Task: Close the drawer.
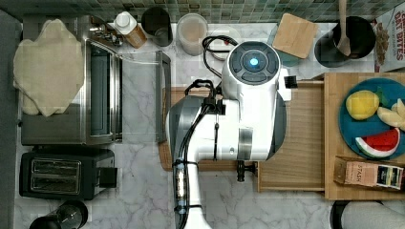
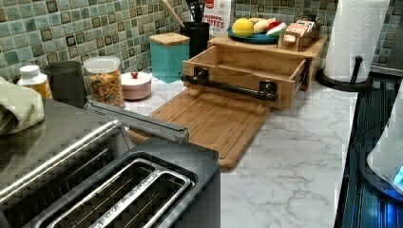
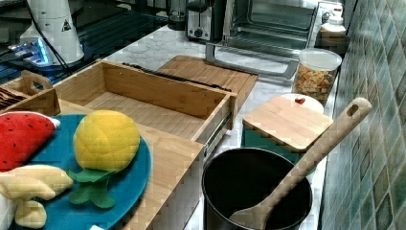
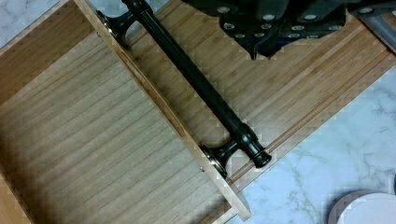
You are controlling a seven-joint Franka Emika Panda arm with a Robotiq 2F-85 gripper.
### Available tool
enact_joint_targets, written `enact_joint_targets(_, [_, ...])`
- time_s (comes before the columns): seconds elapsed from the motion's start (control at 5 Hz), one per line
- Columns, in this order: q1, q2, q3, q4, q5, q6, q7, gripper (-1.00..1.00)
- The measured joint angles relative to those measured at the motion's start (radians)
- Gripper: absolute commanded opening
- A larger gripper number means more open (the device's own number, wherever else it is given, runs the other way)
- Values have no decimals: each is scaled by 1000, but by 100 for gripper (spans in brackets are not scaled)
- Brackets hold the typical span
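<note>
The drawer (image 2: 247, 71) stands fully open, at three o'clock of the cutting board (image 1: 210, 164) in the top view. Gripper (image 4: 275, 23) hovers over the board — clenched. Push squarely on the black handle (image 4: 196, 84) — mid-bar.

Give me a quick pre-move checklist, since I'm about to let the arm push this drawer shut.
1. Drawer pulled out, needs closing: ok.
2. Drawer interior free of items: ok.
3. Black handle reachable, nothing against it: ok.
4. Pincer above the cutting board, in front of the handle, not touching: ok.
5. Pincer finger state: closed.
6. Blue plate on the box top, clear of the drawer's path: ok.
</note>
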Motion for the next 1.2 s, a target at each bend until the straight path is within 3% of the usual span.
enact_joint_targets(0.6, [-3, 16, 2, -32, -7, 25, -60, -100])
enact_joint_targets(0.8, [-2, -17, 2, -112, -8, 144, -194, -100])
enact_joint_targets(1.2, [-1, -76, 5, -240, 2, 201, -357, -100])
